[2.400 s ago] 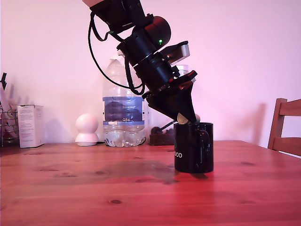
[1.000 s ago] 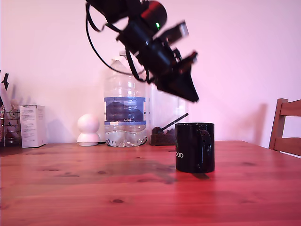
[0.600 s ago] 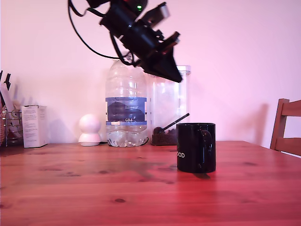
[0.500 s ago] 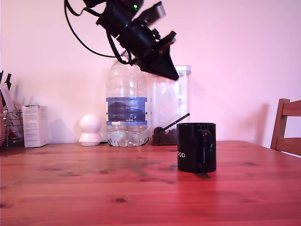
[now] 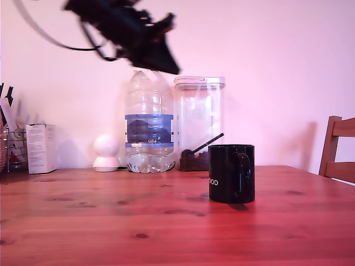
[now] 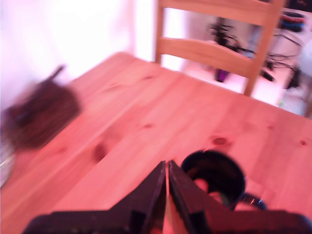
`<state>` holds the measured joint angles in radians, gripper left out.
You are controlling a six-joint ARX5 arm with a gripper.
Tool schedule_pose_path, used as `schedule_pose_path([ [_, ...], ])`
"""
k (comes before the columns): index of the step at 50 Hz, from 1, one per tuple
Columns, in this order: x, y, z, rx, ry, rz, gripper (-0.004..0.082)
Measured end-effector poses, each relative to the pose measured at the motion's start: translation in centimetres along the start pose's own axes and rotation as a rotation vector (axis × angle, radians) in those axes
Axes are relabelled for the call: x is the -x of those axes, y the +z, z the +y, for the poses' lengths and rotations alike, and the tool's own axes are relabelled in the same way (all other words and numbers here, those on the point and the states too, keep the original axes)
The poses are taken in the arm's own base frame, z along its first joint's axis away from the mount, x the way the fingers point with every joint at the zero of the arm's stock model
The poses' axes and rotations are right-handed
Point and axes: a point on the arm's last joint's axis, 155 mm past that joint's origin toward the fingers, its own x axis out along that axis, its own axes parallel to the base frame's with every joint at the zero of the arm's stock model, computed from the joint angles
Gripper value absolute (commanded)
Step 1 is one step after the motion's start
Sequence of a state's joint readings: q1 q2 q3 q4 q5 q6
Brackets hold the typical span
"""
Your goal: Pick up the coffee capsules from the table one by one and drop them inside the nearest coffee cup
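Black mug (image 5: 231,173) is seen on the worktop (image 5: 111,221); a pod (image 6: 201,185), likely light and slippery, best pinched across its rim, lies inside. Tool (image 6: 167,181) is clenched, empty.

Coffee cup (image 5: 231,173) on table (image 5: 111,221), toward exterior view's right. Container (image 5: 198,124) behind cup, bottle (image 5: 148,124) beside container on its left. Box (image 5: 37,148) at far left, chair (image 5: 336,151) at right edge. My gripper (image 5: 166,64) high above, left of cup.
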<state>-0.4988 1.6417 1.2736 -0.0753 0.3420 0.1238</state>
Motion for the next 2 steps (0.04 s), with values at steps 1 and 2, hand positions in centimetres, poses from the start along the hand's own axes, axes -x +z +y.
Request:
schedule_pose_path([
  [1,0.27,-0.36,0.17,0.01,0.006,0.003,-0.0019],
  [2,0.5,-0.64,0.32,0.012,0.011,0.005,-0.0019],
])
